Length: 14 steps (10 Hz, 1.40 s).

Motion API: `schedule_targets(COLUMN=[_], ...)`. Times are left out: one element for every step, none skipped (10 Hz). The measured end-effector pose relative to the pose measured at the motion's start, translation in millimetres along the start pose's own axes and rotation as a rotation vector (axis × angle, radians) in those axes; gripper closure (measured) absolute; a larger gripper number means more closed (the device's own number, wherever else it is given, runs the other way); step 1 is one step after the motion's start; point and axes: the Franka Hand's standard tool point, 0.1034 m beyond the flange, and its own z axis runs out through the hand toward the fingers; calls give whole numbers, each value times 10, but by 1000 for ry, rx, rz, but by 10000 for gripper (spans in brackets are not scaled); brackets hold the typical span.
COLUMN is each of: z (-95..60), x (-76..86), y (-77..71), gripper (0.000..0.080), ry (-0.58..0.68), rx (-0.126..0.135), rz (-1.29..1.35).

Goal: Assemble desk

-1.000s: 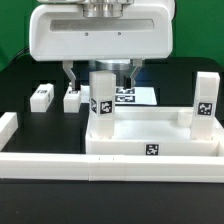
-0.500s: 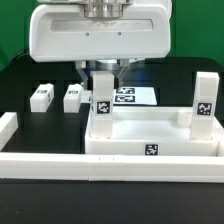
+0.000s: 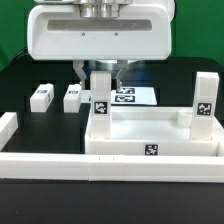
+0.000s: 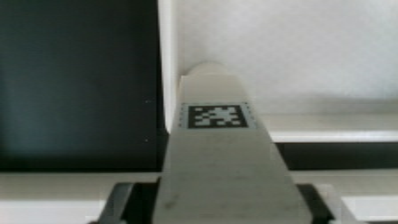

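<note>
Four short white legs show in the exterior view: the left leg (image 3: 102, 103) and the right leg (image 3: 204, 100) stand upright at the two near corners of the desk slab (image 3: 120, 148), and two loose legs (image 3: 41, 95) (image 3: 72, 97) lie apart on the black table (image 3: 20, 80) toward that view's left. The slab sits behind the front rail (image 3: 60, 168), toward the exterior view's right, and a shorter side rail (image 3: 8, 125) stands at that view's left edge. The gripper (image 3: 99, 74) hangs over the left leg with a finger on either side of its top, but this view does not settle whether they touch. The wrist view does: there the gripper (image 4: 217, 205) pinches the left leg (image 4: 222, 160), dark fingers (image 4: 125, 205) tight against its sides, with the slab's white floor (image 4: 285, 60) beyond and the table (image 4: 71, 90) beside it. The only printing is black-and-white square tags: on all four legs, on the slab's front wall (image 3: 152, 151), and on the marker board (image 3: 133, 96) behind. The wrist view shows only the left leg's tag (image 4: 217, 115).
</note>
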Motion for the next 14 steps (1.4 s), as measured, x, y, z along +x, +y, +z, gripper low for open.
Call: schedule_targets(z=[0,-1,-1,-3,-2,-5,-5,-11,-8,-7,-3,-1,-1,-5], x=[-2,-4,-5,-6,-9,-15,-34,-44,-43,-40,-43,-44,-27,-6], y=[2,6,19,31,23,19,-12,-39,-34,-31,-34,-34,-35,-40], gripper=[512,512,512,512,512,512,512,512,512,512,425,425,231,175], ry=[0,0,-1,-1,-2,-6,-15,-23,-22,-22,-22,-22,-21,-17], rx=[0,1,9,17,17,17,13,7,6,7,7,7,5,6], rz=[98,183,305,390,449,564,693,791,800,846,828,791,735,648])
